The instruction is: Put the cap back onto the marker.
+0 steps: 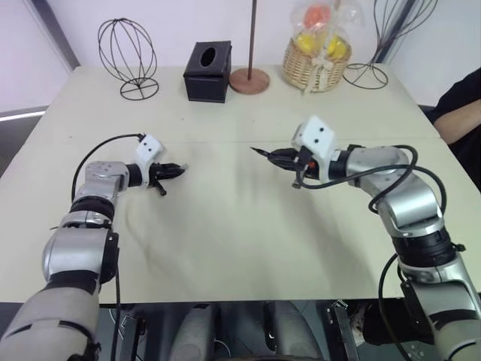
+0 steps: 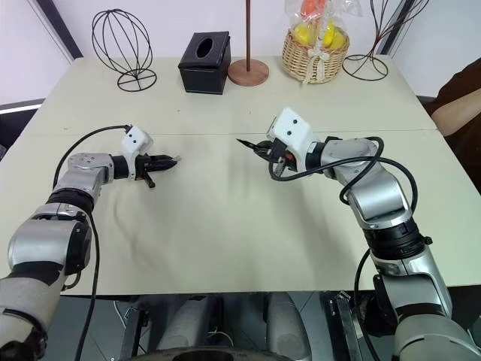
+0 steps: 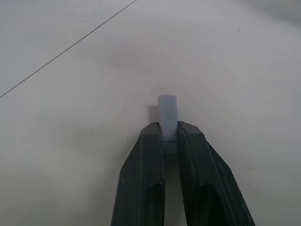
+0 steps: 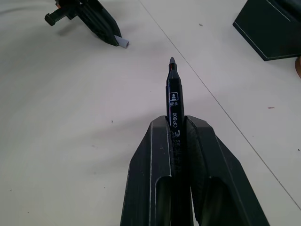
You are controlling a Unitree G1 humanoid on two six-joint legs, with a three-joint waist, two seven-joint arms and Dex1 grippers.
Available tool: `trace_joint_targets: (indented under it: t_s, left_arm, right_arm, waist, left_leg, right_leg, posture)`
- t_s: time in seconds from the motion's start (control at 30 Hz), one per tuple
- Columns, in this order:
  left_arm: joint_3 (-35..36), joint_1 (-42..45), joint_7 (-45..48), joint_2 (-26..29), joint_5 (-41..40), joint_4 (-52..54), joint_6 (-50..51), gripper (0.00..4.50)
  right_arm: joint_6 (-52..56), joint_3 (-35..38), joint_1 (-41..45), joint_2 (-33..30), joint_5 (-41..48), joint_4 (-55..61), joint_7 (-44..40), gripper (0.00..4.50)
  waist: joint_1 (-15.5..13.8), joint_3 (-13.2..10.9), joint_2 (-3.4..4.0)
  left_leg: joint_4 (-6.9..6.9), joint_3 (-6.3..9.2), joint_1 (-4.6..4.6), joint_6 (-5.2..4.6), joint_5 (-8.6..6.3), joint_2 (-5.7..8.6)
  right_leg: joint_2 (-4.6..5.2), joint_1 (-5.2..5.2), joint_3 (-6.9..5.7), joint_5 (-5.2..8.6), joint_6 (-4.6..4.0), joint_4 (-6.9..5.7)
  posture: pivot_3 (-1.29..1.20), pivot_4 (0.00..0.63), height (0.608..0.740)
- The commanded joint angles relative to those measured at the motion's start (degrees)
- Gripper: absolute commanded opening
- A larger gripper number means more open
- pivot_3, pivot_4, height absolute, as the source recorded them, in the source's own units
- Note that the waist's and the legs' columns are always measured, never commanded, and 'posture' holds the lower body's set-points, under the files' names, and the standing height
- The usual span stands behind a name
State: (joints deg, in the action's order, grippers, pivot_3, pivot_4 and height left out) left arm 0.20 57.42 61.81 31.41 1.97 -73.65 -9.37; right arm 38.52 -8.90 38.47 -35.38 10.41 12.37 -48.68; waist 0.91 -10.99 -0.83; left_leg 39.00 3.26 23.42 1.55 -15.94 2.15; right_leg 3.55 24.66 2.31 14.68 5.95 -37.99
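Staged demo room: cream table, wire ornaments, fruit basket.

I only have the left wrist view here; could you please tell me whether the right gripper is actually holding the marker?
Observer: Yes, the right gripper is shut on the marker, bare tip sticking out past its fingers.
Operator: Thank you. Does that tip face my cap?
Observer: Roughly; it points across the table toward the left gripper, which is shut on the cap, and there is an open gap between cap and tip.
Operator: Is anything lying in that gap?
Observer: No, just bare tabletop; the black tissue box sits well behind.
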Motion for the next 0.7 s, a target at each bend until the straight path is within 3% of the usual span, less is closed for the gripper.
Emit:
trace_joint_targets:
  t_s: [0.03, 0.23, 0.7]
  left_arm:
    - [0.0, 0.0, -0.3, 0.4, 0.8, 0.1, -0.2, 0.06]
    - [-0.3, 1.8, 2.3, 1.5, 0.9, 1.4, -1.8, 0.06]
    - [-3.7, 9.8, 24.0, 2.9, -0.4, 15.6, -5.6, 0.06]
  right_arm:
    - [-0.7, 1.7, 0.1, -0.9, 0.7, 1.8, 0.2, 0.00]
    - [-2.9, 1.6, 0.5, -3.1, -0.1, -0.1, -1.5, 0.00]
    - [-13.7, -2.4, 8.3, -9.1, -2.5, -6.1, -13.0, 0.00]
  waist:
    - [0.0, 0.0, 0.00]
    - [0.0, 0.0, 0.00]
    - [0.3, 0.0, -0.04]
  left_leg:
    - [0.00, 0.00, 0.00, 0.00, 0.00, 0.00]
    - [0.00, -0.01, 0.00, 0.00, 0.00, 0.00]
    - [0.00, -0.03, 0.03, 0.00, 0.00, -0.03]
  right_leg:
    - [0.00, 0.00, 0.00, 0.00, 0.00, 0.00]
    - [0.00, 0.00, 0.00, 0.00, 0.00, 0.00]
    - [-0.03, 0.00, -0.01, 0.01, 0.01, 0.03]
  posture:
    - [0.00, 0.150, 0.740]
    - [0.00, 0.150, 0.740]
    - [0.00, 0.150, 0.740]
